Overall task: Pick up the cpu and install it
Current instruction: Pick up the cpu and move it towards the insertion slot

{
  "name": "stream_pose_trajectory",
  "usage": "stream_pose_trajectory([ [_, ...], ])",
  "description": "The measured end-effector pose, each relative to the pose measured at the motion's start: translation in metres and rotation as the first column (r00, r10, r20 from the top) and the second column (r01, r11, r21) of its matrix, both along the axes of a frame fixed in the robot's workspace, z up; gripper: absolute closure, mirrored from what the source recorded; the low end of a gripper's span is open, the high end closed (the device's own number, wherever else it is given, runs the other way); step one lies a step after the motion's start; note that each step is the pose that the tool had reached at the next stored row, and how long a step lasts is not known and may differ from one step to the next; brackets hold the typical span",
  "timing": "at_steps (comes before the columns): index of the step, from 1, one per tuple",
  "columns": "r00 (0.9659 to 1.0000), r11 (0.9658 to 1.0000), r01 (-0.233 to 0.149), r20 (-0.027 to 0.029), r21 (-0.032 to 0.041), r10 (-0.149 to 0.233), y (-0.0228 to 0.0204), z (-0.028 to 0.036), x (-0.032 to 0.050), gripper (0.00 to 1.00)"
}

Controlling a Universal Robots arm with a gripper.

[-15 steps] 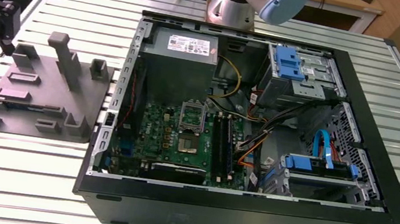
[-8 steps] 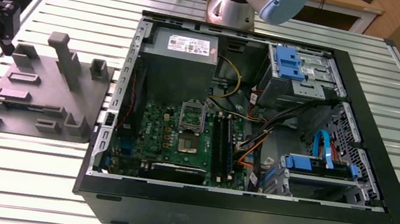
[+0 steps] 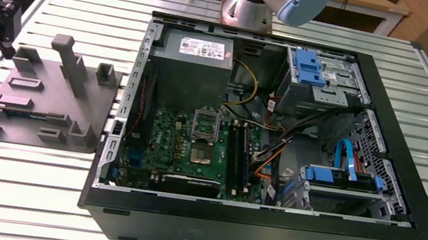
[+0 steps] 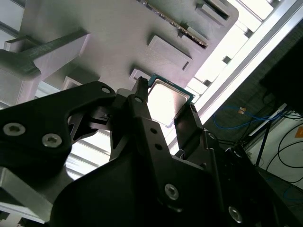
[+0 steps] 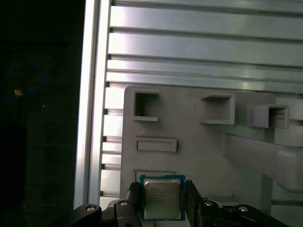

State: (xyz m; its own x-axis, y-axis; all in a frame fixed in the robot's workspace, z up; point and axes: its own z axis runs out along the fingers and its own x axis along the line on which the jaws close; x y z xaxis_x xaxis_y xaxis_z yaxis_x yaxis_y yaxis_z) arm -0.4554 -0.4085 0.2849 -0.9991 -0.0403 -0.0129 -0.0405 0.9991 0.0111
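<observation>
Found the gripper (image 5: 162,191) clamped on the cpu (image 4: 165,101) in both wrist views, with dark fingers (image 5: 191,194) tight against two opposite edges and the shiny metal top toward the cameras. Held it over the grey moulded tray (image 5: 203,146), near one corner (well clear of it). Placed it, by the exterior view, at that view's left above the slatted table (image 3: 19,193) — well apart from the open computer case (image 3: 267,219) and the silver socket frame (image 3: 206,125) inside.

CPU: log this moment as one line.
tool: shut on cpu | cpu: above grey tray, not installed | tray: exterior view's left of computer case
</observation>
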Motion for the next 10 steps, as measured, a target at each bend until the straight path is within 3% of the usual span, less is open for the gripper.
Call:
stream_pose_trajectory([
  [10,1.0,1.0,0.0,0.0,0.0001,0.0,0.0,0.0021,0.0,0.53],
])
